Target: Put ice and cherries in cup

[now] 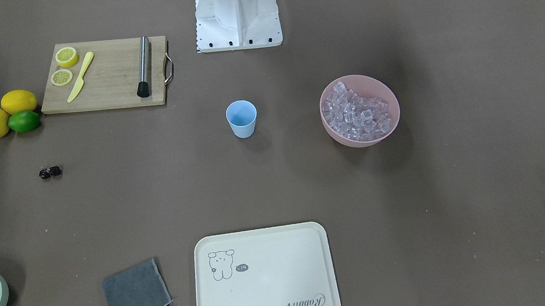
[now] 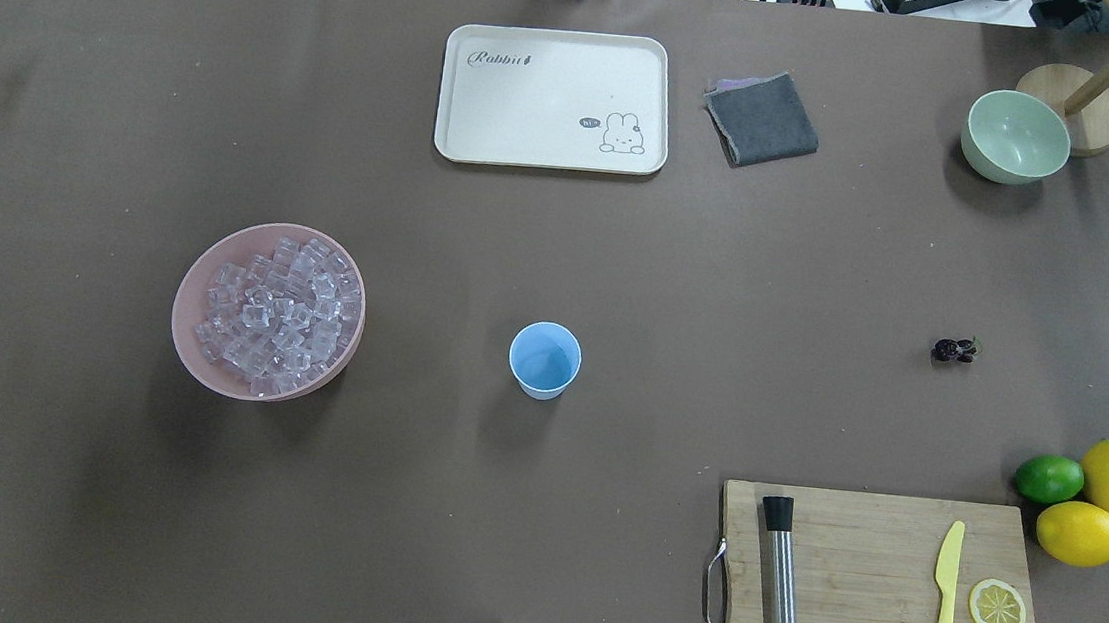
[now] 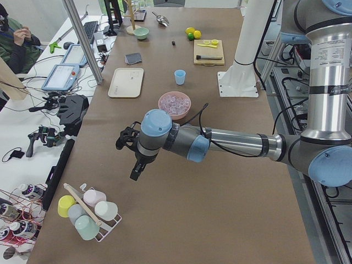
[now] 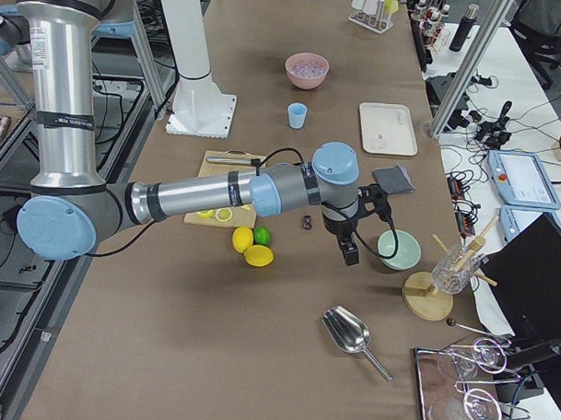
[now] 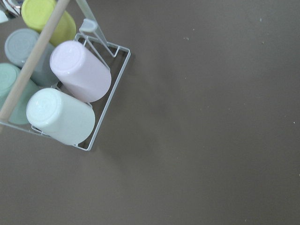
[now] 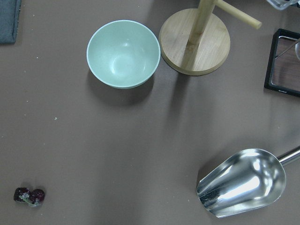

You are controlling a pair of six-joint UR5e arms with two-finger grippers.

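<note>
Seeing the cup (image 2: 544,360) upright on the table (image 2: 739,267). Finding the ice (image 2: 275,315) heaped in a pink bowl (image 2: 190,310) well to the cup's left, and the cherries (image 2: 953,350) lying bare far to its right. Cannot tell whether the left gripper (image 3: 135,168) or the right gripper (image 4: 349,249) stands apart or together. Both well away from the cup.

The left tool (image 3: 134,172) and right tool (image 4: 351,256) point downward.

overhead: down, forward | front: opposite, steep | shared: cup (image 1: 241,119)
</note>
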